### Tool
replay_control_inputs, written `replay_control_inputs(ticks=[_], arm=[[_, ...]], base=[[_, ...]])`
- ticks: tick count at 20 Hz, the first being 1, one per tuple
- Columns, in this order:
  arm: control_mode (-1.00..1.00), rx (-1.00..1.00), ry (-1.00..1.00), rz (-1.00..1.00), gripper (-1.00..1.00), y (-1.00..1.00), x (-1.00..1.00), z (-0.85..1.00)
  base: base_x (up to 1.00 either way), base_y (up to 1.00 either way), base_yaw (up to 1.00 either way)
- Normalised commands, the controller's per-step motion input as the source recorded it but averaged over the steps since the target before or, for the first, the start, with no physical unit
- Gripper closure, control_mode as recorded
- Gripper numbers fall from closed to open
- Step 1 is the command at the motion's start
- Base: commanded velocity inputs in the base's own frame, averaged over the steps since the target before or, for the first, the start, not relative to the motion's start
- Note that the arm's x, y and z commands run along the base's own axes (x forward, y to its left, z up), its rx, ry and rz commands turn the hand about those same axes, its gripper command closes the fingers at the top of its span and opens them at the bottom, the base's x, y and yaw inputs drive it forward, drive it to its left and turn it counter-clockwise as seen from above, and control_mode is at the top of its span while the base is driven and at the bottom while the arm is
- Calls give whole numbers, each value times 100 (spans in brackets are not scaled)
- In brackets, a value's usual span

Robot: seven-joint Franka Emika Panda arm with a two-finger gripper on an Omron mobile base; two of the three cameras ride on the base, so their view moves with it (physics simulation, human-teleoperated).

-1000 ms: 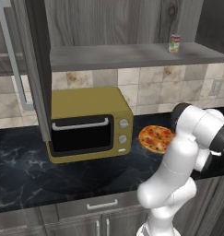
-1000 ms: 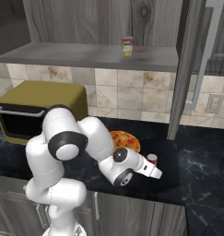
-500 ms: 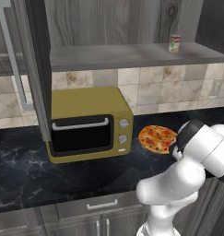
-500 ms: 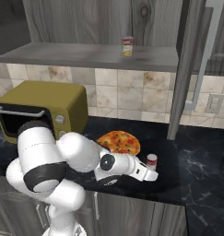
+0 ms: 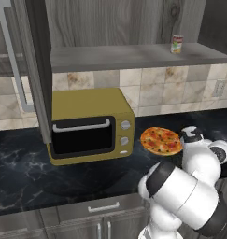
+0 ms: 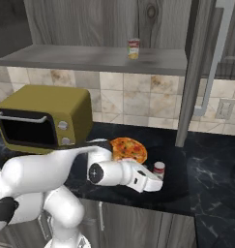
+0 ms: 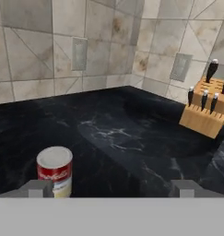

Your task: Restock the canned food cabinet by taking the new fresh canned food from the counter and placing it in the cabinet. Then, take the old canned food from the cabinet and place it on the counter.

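The old canned food (image 7: 55, 171), bright red over pale cream-yellow, stands upright on the black marble counter (image 7: 132, 129). It sits just inside my left fingertip (image 7: 37, 188). My gripper (image 7: 112, 188) is open wide and holds nothing. From the right base view, the gripper (image 6: 155, 180) lies low at the counter's front, right beside that can (image 6: 159, 169). The new fresh canned food (image 5: 176, 44) (image 6: 133, 49) stands on the cabinet's grey shelf board (image 5: 133, 56) (image 6: 90, 57).
A yellow microwave (image 5: 89, 123) (image 6: 41, 116) stands on the counter under the shelf, with a pizza (image 5: 160, 140) (image 6: 128, 149) beside it. The cabinet's dark doors (image 5: 35, 70) (image 6: 196, 72) hang open. A knife block (image 7: 206, 113) stands ahead to the right.
The arm has folded down low over the counter's front edge. The jaws have spread wider. The red and cream can has stayed upright in the same spot.
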Motion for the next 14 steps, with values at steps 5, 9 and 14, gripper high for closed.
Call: replay_control_inputs(ticks=[5, 9, 14], arm=[[-100, 0, -3, 0, -100, 21, -70, 100], [-100, 0, 0, 0, -100, 46, -67, 100], [-100, 0, 0, 0, -100, 72, -85, 100]], base=[[0, 0, 0], [0, 0, 0], [0, 0, 0]])
